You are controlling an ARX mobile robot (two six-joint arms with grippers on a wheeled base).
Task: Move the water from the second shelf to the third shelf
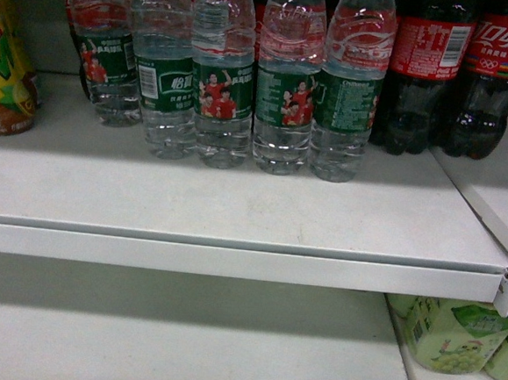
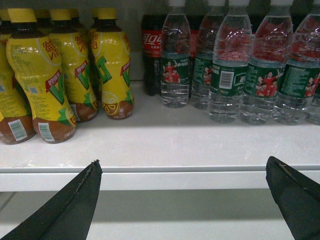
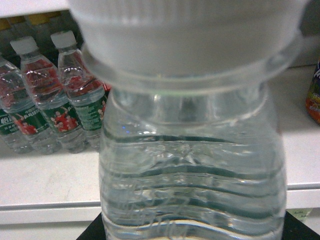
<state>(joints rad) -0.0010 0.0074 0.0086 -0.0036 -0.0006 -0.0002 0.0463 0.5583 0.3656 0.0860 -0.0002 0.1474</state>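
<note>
A row of water bottles stands along the back of the upper shelf, each with a green wrap showing red-shirted players, white Chinese text and, on one, a barcode. To their right at the shelf's back right corner are dark cola bottles with red labels in white Chinese script; one carries Olympic rings. At the left edge sit yellow tea bottles with a large green "V" and yellow caps. On the lower shelf, at its right edge, lie pale green packs printed with grapes.

The right wrist view is filled by one water bottle, very close: white ribbed cap on top, clear neck ring, ribbed body of water below. It sits upright in front of the shelf edge, with the dark tips of the right gripper just showing at either side of its base, so it appears clasped there.

The left gripper hovers level with the shelf's front edge, its two dark fingers spread wide with nothing between them.
</note>
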